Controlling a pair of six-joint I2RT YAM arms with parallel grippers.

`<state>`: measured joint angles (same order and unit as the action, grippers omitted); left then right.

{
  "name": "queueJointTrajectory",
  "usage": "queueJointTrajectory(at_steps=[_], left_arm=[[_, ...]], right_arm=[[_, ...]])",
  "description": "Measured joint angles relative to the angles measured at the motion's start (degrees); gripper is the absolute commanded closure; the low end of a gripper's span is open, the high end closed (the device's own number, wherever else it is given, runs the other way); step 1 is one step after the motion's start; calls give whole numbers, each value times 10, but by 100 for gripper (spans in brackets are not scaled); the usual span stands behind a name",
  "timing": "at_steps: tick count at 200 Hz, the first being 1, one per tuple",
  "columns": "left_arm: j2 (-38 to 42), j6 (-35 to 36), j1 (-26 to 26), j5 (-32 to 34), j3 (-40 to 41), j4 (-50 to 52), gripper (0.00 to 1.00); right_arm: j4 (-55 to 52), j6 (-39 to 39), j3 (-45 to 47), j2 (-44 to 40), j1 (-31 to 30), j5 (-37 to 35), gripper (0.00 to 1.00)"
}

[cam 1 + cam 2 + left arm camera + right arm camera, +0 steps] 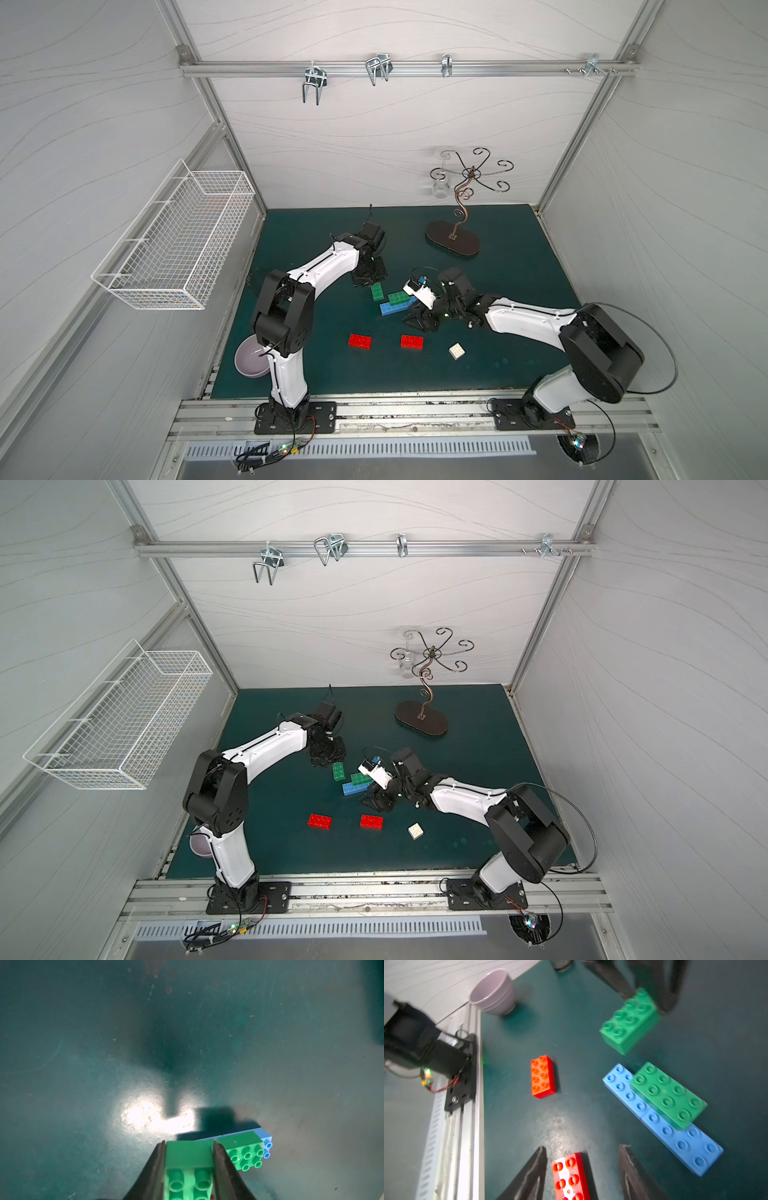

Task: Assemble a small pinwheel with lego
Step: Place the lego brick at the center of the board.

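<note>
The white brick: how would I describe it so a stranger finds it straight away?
On the dark green mat, look at the front strip nearest the arms' bases, where two red bricks lie. Just beyond them, toward the right arm, the white brick sits alone. It is the only white, square piece; every other brick is a coloured rectangle.

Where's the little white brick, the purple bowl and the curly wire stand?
white brick (456, 350): a top view, on its studded top.
purple bowl (502, 999): right wrist view, on its outer wall.
wire stand (434, 727): a top view, on its dark oval base.
</note>
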<state>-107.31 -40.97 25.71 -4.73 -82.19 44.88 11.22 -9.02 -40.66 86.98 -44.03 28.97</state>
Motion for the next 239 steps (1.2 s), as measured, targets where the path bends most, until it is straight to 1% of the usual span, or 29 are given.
queueJointTrajectory(at_steps=[19, 44, 58, 76, 89, 99, 111, 143, 165, 188, 239], left_arm=[[0, -10, 0, 0, 14, -4, 80], [1, -12, -12, 1, 42, -15, 80], [1, -10, -30, 4, 66, -19, 81], [1, -2, -56, 14, 81, -12, 79], [1, 4, -71, 22, 82, -10, 76], [0, 6, -76, 23, 82, -13, 71], [-7, 10, -75, 22, 82, -15, 66], [-31, 20, -71, 20, 82, -18, 59], [-32, 23, -70, 15, 82, -19, 57], [-33, 29, -70, 9, 82, -19, 49], [-40, 47, -81, -20, 66, -8, 49]], right_arm=[[13, -32, -2, 3, 2, 7, 41], [-1, -43, -52, 20, 3, 21, 42], [-2, -43, -69, 25, 3, 28, 42], [-2, -39, -67, 26, 3, 31, 42], [-6, -39, -61, 26, 3, 30, 42], [-13, -39, -58, 26, 3, 30, 42], [-23, -39, -58, 27, 3, 28, 42], [-40, -39, -59, 28, 3, 23, 41], [-48, -39, -59, 28, 3, 18, 41], [-62, -39, -62, 30, 3, 17, 41], [-77, -39, -63, 30, 2, 12, 41]])
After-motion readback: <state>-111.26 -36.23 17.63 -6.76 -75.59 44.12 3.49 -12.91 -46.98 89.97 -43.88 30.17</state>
